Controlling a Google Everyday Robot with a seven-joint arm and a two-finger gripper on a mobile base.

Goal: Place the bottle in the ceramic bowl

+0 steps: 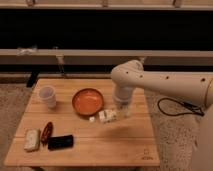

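A wooden slatted tabletop (100, 146) carries everything. At its far left stands a white cup (47, 96). The ceramic bowl (88, 101) sits far of centre, upright, its orange-red inside facing up. At the near left lie three things in a loose cluster: a pale packet (32, 140) outermost, a reddish-brown oblong (47, 132) just right of it, and a flat black object (60, 142) nearest the middle. The gripper (115, 114) hangs over the tabletop just right of the bowl, clasping the bottle (103, 116), which lies sideways; it is clear of the wood.
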